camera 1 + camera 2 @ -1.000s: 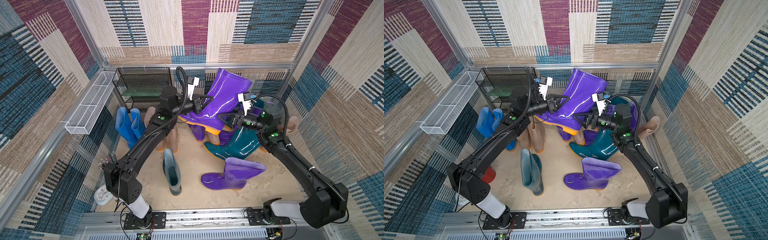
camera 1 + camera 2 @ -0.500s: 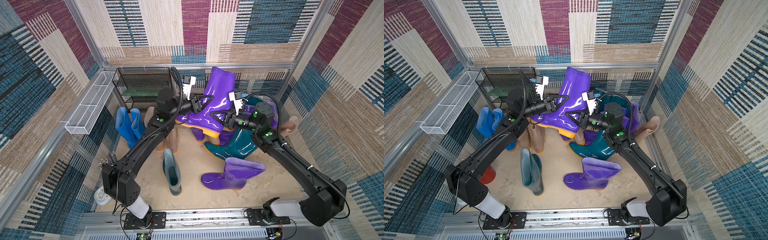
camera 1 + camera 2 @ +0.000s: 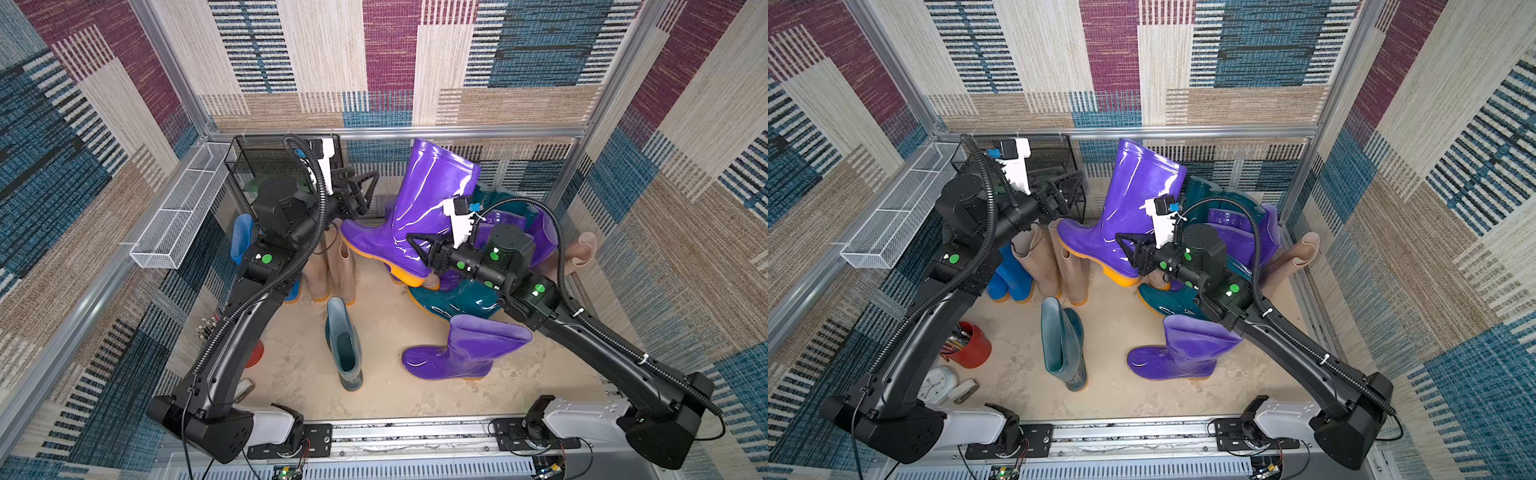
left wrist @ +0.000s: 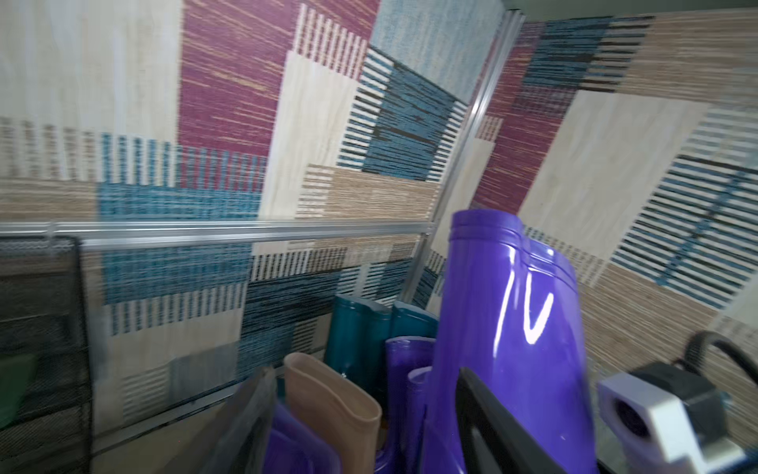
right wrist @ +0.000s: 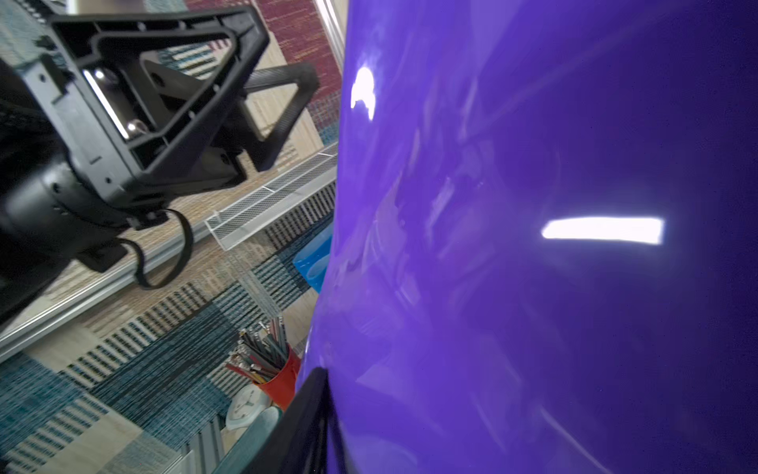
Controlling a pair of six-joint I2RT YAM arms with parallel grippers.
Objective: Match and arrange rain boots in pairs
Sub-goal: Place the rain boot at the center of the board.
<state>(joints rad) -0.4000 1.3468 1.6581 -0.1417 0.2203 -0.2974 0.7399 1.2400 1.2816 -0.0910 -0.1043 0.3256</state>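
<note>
Purple gloss fills the right wrist view: the right pincer [image 3: 415,252] pinches the tall orange-soled rubber rain boot [image 3: 424,195] at its ankle, holding it off the tabletop [image 3: 386,332], shaft upright, toe over the beige rubber boots [image 3: 345,270]. Farther back, the left pincer [image 3: 371,189] hangs spread beside the shaft, not touching.

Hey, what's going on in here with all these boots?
It's a boot-pairing job. The right tool grips a tall purple boot near its heel, holding it upright off the floor. The left tool hangs open near the boot's toe, holding nothing. A short purple boot and a dark teal boot stand alone in front.
</note>
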